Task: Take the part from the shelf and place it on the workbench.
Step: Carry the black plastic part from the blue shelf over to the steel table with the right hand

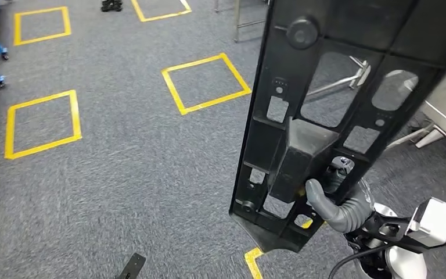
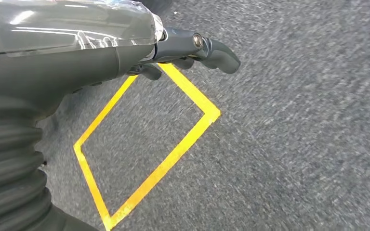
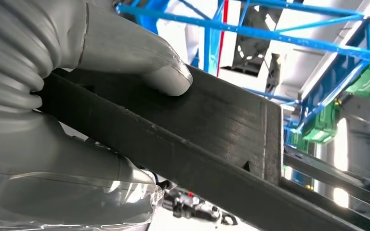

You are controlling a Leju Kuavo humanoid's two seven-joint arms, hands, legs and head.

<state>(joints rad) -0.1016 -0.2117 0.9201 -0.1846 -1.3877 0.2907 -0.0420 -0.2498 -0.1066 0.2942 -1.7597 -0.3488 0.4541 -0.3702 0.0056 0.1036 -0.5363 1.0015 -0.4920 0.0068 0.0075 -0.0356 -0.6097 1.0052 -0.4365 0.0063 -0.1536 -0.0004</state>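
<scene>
The right hand (image 1: 335,200) is mid-grey and rubbery-looking, with a thick rounded thumb and a ribbed, bellows-like cover at the wrist — behind it sit a black collar, a pale silver-white box-shaped block, a rounded white arm shell and a black cable curving underneath. Close up, that thumb's tip is smooth and blunt, and a clear, crinkled plastic film lies over the glossy grey back of the hand. The left hand (image 2: 188,48) matches it — dark grey shell under the same shiny film, deep ribbing along the wrist, and slate-coloured fingers with a small round silver screw head at one pivot.
</scene>
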